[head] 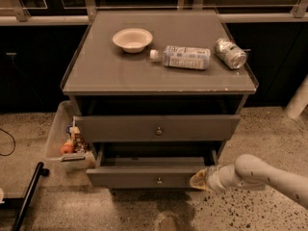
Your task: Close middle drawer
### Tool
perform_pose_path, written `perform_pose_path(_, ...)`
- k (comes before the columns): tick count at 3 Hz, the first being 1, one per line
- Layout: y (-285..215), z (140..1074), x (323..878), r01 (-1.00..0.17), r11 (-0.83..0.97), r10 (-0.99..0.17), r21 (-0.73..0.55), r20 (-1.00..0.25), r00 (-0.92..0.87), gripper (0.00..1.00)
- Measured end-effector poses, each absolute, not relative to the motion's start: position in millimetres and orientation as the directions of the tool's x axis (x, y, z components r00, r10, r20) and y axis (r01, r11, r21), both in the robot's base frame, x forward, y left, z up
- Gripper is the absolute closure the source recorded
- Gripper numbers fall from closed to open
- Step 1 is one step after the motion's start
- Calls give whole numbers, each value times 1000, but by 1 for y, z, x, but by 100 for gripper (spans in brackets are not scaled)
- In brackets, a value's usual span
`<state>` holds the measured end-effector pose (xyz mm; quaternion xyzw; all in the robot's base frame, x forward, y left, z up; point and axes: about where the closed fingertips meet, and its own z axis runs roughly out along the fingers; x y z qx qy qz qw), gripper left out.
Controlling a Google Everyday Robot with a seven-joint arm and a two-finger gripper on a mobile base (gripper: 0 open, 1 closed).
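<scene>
Speckled floor, grey cabinet. Middle drawer, lower of 2 knobs I see, sits partway out; my end effector touches its front's rt end. The end effector is closed.

Grey cabinet top carries white round bowl at 11 o'clock, clear plastic bottle lying at 1, silver metal can sideways at 2.

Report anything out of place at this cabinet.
The grey wooden middle drawer stands pulled well out, with the gripper at the right end of its front. On the grey cabinet top, a clear plastic bottle and a silver can lie on their sides.
</scene>
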<state>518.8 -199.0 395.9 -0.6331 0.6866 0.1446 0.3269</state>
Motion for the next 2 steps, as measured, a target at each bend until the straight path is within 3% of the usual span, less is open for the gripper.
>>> perform_pose_path(1, -200, 396, 519, -963, 159, -777, -216, -629, 13, 100)
perform_pose_path(2, -200, 396, 519, -963, 159, -777, -216, -629, 13, 81)
